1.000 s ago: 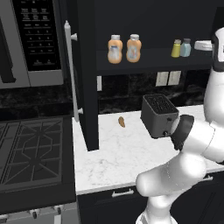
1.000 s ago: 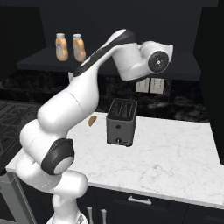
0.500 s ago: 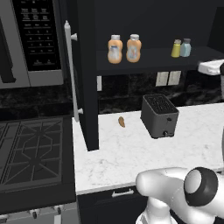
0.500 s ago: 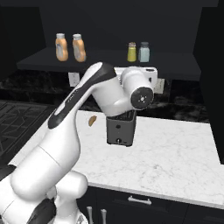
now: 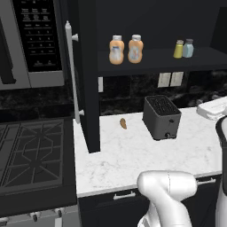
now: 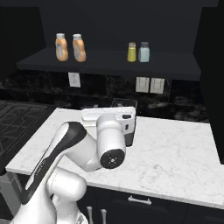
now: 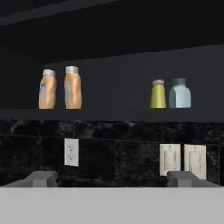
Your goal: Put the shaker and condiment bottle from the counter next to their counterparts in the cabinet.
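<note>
The little blue shaker (image 7: pixel 179 93) looks light and slippery, so the wide-open, empty fingers (image 7: pixel 112 178) should pinch its middle.

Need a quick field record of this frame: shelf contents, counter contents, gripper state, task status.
cabinet shelf: two orange condiment bottles side by side; yellow-green shaker with pale blue-grey shaker right beside it
counter: black toaster; small brown item, too small to identify
gripper: open, holding nothing, facing the shelf from below
cabinet door: open
task status: both pairs stand together on the shelf; no bottle or shaker on the counter
</note>
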You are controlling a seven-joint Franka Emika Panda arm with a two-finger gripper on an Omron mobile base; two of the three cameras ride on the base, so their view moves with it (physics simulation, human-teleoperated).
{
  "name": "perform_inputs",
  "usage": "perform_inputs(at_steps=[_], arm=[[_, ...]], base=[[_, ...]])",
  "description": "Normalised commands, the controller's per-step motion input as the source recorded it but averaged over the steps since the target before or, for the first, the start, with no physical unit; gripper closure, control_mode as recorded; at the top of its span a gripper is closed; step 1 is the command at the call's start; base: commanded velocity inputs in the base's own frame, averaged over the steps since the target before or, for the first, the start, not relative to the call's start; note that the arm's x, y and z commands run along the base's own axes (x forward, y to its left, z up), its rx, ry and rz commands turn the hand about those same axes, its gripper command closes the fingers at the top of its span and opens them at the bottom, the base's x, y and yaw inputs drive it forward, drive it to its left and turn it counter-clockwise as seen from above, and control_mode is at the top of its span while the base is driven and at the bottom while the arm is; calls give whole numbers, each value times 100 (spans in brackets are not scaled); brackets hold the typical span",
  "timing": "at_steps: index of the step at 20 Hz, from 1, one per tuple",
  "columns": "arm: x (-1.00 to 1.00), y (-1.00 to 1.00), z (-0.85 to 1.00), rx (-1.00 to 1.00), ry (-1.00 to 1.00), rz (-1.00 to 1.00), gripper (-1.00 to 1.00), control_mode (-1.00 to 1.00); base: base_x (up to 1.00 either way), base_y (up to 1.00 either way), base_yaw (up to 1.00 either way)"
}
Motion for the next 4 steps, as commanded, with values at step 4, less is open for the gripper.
perform_inputs(at_steps=[4], arm=[[-100, 5, -100, -3, 6, 0, -100, -100]], base=[[0, 0, 0]])
